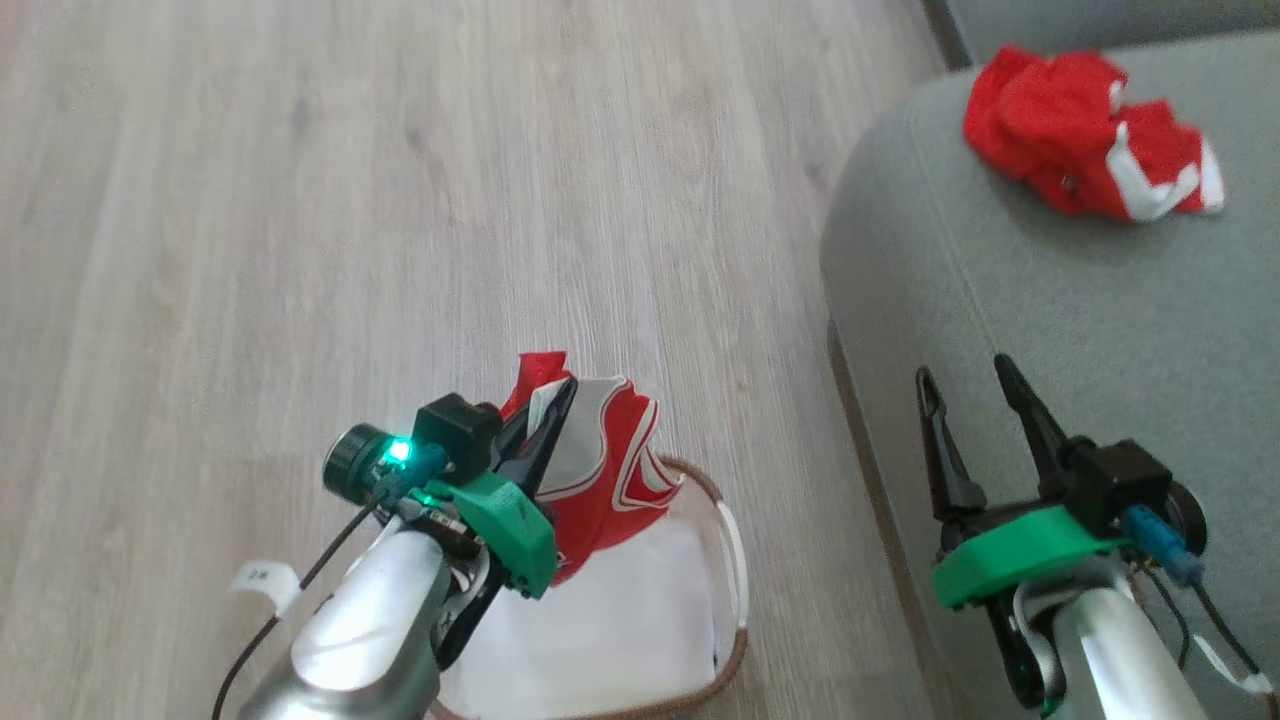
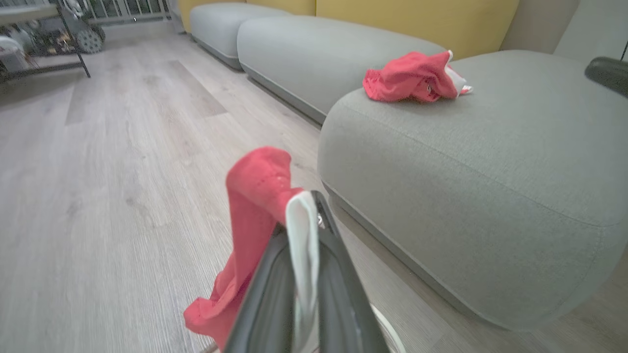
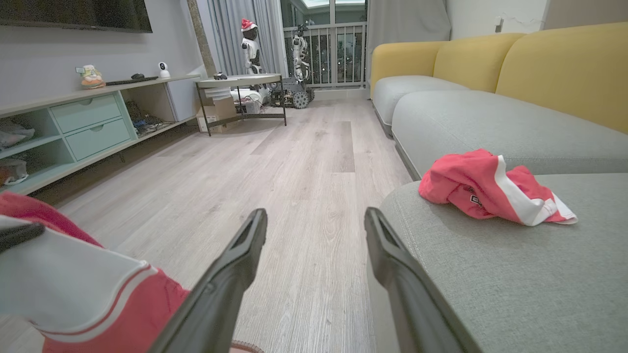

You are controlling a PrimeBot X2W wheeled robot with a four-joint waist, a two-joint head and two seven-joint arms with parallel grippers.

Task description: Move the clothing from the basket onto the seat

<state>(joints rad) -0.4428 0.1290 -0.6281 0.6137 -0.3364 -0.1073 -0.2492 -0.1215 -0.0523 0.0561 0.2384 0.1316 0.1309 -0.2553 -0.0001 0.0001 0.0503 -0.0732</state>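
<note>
L gripper (image 1: 560, 405): I'm pinching a red sports-fabric garment w/ white trim and stripes (image 1: 610, 470) between my two long dark fingers, jaws closed on a fold near its top. It's hanging from the pinch, long axis roughly vertical. Its lower end is trailing toward the small oval cream plastic basket w/ brown woven-look rim (image 1: 741, 645). The basket is sitting on the pale wood-plank floor (image 1: 300, 200), just left of the big grey-green fabric seat cushion (image 1: 1050, 300). Can't tell if the hem is clear of the rim. A flat white liner sheet (image 1: 620, 620) is lying inside the basket.

Key relation: the seat is lying to the right of my L gripper, its rounded edge facing the basket side. So I'm judging the coming move as my R gripper coming left to grip the garment too, above the basket.

R gripper (image 1: 962, 372): jaws spread wide, holding nothing, hovering over the seat's left edge. It's nearer the seat than L, but L has the load.

Further right, a second crumpled red garment w/ white panels (image 1: 1080, 140) is lying on the seat top toward its far side, well apart from both grippers. So prob. this isn't the last piece.
</note>
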